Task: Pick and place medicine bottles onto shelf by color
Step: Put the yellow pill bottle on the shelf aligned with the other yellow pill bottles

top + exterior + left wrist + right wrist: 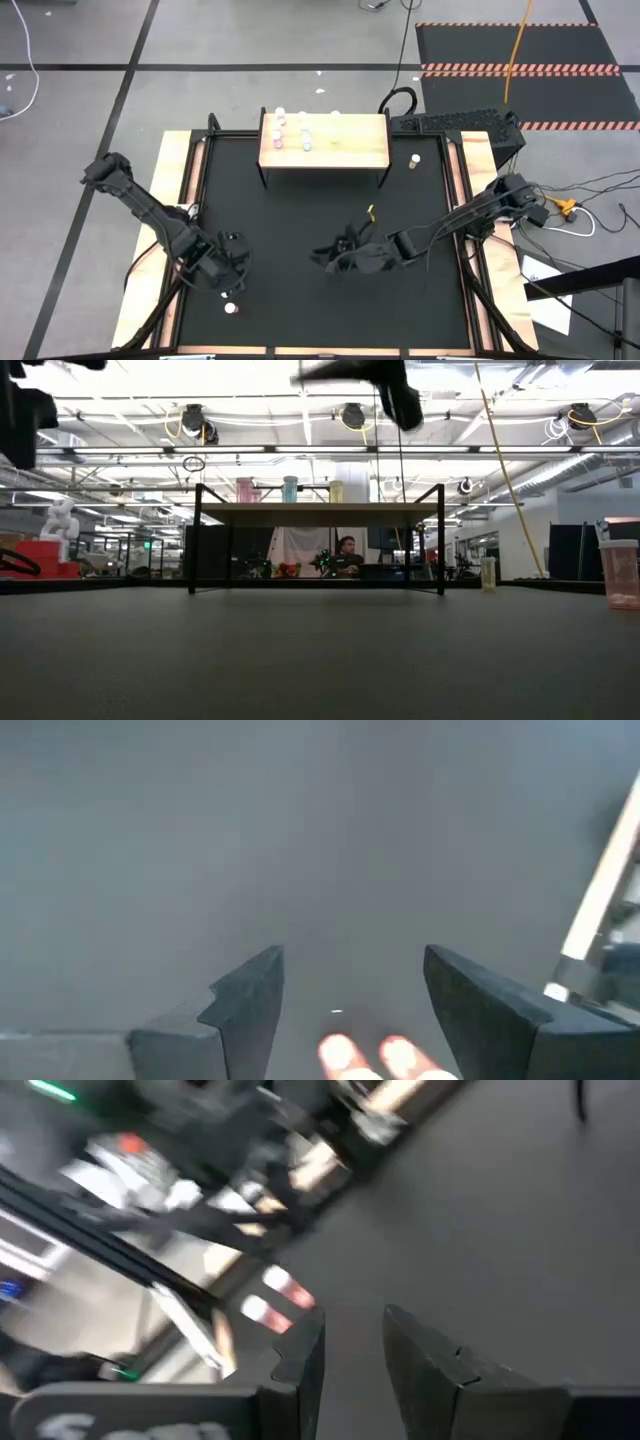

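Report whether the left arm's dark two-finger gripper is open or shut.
Open: the left gripper shows its two dark fingers spread wide, with bare black mat and two small pink bottles between them.

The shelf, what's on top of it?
Little bottles stand on the left part of the shelf. From table height, pink, blue and yellow ones show in a row. The ones farther back are hidden behind them.

The shelf (345, 150) is pale smooth wood on thin black metal legs, above a matt black table mat (300, 220).
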`<state>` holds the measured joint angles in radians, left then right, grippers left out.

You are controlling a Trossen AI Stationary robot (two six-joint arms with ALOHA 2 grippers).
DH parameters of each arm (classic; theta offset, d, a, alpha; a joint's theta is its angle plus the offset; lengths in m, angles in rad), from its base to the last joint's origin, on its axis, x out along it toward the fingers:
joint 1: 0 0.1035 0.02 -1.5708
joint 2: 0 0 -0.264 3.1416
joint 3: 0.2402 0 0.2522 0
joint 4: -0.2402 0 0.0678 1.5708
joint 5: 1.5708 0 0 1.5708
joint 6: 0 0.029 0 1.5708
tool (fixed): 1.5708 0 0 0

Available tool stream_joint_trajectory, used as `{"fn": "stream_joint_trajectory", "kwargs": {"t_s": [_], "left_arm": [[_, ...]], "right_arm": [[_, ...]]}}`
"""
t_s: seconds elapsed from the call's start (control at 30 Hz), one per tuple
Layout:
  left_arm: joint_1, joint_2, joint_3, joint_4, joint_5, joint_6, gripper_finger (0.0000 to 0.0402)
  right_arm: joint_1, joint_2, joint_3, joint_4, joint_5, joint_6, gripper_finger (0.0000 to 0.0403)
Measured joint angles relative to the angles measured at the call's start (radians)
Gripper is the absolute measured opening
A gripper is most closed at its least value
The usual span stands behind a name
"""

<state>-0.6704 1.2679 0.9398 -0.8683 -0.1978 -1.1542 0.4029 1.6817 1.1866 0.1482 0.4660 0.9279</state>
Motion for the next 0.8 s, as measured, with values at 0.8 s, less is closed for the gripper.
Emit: {"fn": "stream_joint_trajectory", "kwargs": {"t_s": [0.8], "left_arm": [[0.019, 0.002, 0.000, 0.171, -0.204, 0.196, 0.0241]], "right_arm": [[0.011, 0.050, 0.025, -0.228, -0.219, 0.116, 0.0098]]}}
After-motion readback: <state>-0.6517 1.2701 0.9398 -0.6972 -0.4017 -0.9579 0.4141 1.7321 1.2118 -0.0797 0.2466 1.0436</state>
